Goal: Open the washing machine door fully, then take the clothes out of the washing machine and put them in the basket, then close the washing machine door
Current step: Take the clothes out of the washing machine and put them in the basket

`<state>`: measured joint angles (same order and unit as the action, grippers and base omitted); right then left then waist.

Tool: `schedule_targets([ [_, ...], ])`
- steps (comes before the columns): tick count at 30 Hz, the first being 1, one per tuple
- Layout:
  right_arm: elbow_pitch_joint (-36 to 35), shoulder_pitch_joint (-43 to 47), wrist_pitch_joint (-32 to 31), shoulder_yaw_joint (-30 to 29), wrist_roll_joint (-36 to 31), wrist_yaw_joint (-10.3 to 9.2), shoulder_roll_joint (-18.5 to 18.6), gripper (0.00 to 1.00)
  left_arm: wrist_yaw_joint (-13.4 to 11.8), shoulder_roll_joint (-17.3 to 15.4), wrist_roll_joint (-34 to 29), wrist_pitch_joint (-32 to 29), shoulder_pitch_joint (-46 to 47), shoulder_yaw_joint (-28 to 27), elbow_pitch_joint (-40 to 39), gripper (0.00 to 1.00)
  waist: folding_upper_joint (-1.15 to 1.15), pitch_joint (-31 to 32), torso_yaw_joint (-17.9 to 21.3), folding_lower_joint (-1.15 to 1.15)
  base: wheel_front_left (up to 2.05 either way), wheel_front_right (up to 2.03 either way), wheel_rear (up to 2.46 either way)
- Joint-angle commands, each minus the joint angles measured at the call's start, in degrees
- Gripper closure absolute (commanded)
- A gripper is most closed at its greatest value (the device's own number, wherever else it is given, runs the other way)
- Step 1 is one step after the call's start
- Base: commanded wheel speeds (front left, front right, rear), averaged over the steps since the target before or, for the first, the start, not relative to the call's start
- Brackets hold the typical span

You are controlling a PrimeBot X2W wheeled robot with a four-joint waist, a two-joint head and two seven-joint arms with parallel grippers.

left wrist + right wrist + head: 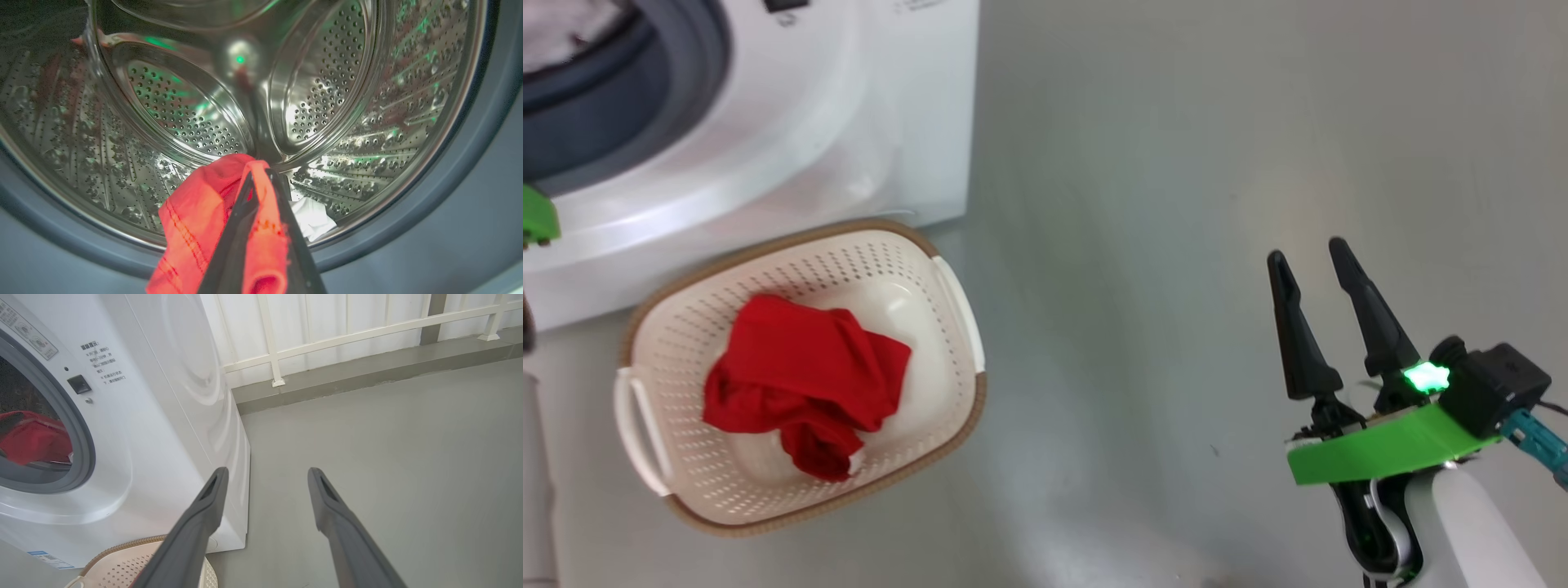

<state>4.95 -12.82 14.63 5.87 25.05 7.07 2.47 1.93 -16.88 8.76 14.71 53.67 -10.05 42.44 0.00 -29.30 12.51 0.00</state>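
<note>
Clothes, part unloaded. One red garment [805, 371] lies bunched in the basket [792, 241], which sits on the floor [1176, 245] just in front of the washing machine [849, 122]. A second red garment [196, 220] is at the mouth of the drum [327, 81], draped down toward the grey gasket [470, 171]. A white cloth [312, 216] lies low in the drum just behind it; I cannot tell whether it is a separate piece or part of the same garment.

Progress, judged: the opening is unobstructed, so the door step looks done. Unloading is midway, with one piece in the basket, one in the grip and possibly more inside. Emptying the drum and closing the door are left.

Pose: the left gripper [259, 171] reaches into the opening, fingers pointing into the drum and pinched tight on the second red garment. The right gripper [1305, 251] hovers over bare floor, well apart from the basket. Its fingers are spread wide, holding nothing.
</note>
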Motion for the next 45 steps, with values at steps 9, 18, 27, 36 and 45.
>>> schedule_targets([
  [9, -0.42, 4.17, 0.37, -0.67, -1.48, 0.42, 0.41, 0.0, 3.77, 3.34, 1.19, 0.29, -8.95, -6.69, -11.21, 1.0, 0.0, 6.37, -4.93, 0.0, 0.0, 0.0, 0.0],
  [18, -0.55, 5.75, 0.37, -1.98, -1.84, 0.42, 0.41, 0.0, 5.41, 8.34, 2.63, 0.29, -15.5, -10.83, -21.5, 1.0, 0.0, 8.35, -6.67, 0.0, 0.0, 0.0, 0.0],
  [27, -0.45, 5.99, 0.37, -2.43, -1.76, 0.42, 0.41, 0.0, 5.54, 10.56, 5.76, 0.29, -20.77, -8.67, -33.37, 1.0, 0.0, 8.75, -8.16, 0.0, 0.0, 0.0, 0.0],
  [36, -0.57, 5.84, 0.37, -2.4, -1.48, 0.42, 0.41, 0.0, 5.55, 11.58, 7.71, 0.29, -26.1, -7.6, -44.85, 1.0, 0.0, 8.54, -8.08, 0.0, 0.0, 0.0, 0.0],
  [45, -1.19, 5.7, 0.37, -3.0, -1.32, 0.42, 0.41, 0.0, 5.55, 13.14, 7.64, 0.29, -29.23, -5.6, -57.26, 1.0, 0.0, 7.46, -8.24, 0.0, 0.0, 0.0, 0.0],
])
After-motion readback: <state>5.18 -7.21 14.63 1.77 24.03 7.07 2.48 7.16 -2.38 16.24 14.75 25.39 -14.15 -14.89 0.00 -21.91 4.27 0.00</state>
